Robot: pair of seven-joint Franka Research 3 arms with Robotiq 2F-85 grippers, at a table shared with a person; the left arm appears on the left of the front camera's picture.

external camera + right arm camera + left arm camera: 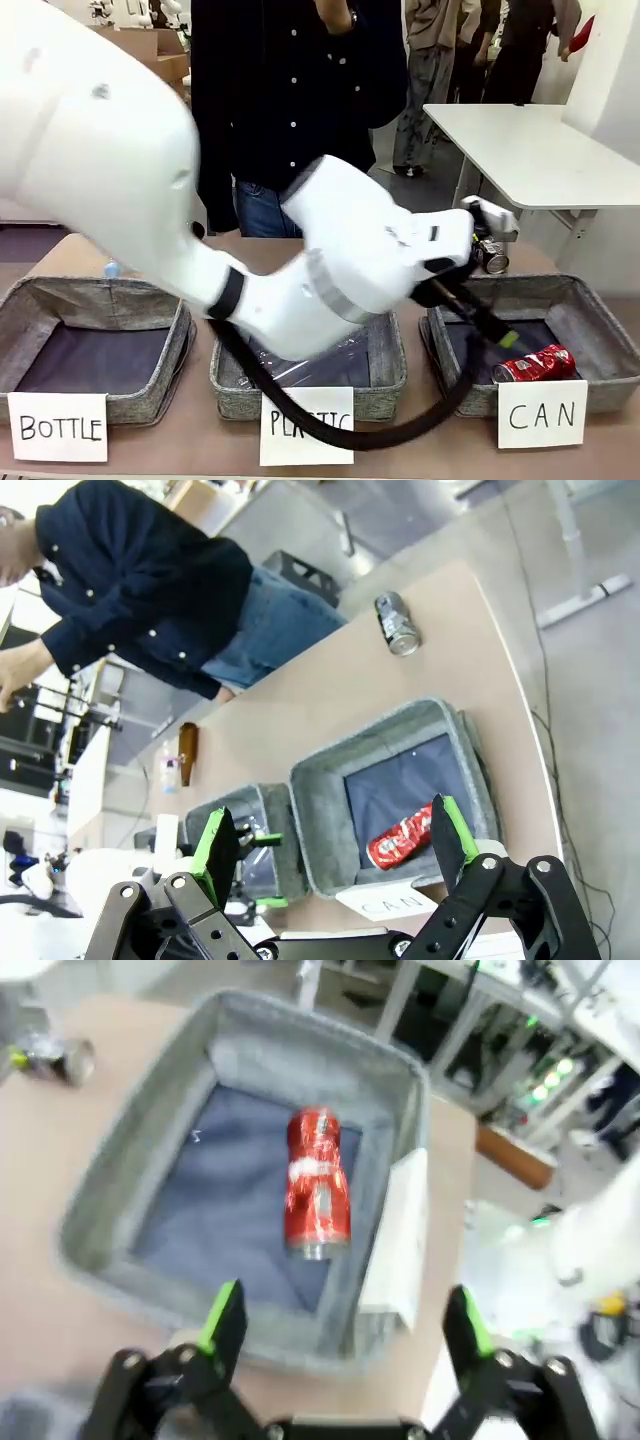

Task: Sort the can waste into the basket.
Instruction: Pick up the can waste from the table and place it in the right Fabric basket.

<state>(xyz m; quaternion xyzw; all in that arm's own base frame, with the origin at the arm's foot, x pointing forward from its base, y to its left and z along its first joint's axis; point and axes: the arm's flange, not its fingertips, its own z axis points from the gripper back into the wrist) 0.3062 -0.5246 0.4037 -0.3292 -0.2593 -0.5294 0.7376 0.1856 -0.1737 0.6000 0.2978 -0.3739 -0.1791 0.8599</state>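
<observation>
Left arm (110, 160), closest to the lens, sweeps across the front view. Its white bulk blocks much of the desk (200, 440), and its black cable (340, 437) cuts through the middle letters of the "PLASTIC" card (305, 425).

Left tool (345, 1328) hangs over the basket (100, 1210), green pads (222, 1315) spread wide w/ nothing between them. Below it the red can (318, 1185) lies on its side on the dark lining, near the wall that carries the card (395, 1240). That card is edge-on in the left wrist view, writing unreadable; the front view reads it plainly as "CAN", w/ the red can just behind it.

Second can (490, 255) sits on the desk beyond the basket, partly tucked behind the arm's wrist. It seems to lie on its side. In the left wrist view it is a blur at top left; the right wrist view shows it sharpest, on bare desk well apart from the basket.

Right tool (330, 845) is up high looking down, fingers spread, holding nothing. Its view takes in a person (150, 580) in dark shirt and jeans at the far side, cut off at the frame edge, and a small brown item (187, 752), prob. a bottle, too small to be sure.

"BOTTLE" basket (100, 335) at the robot's left, far wall partly behind the arm.
</observation>
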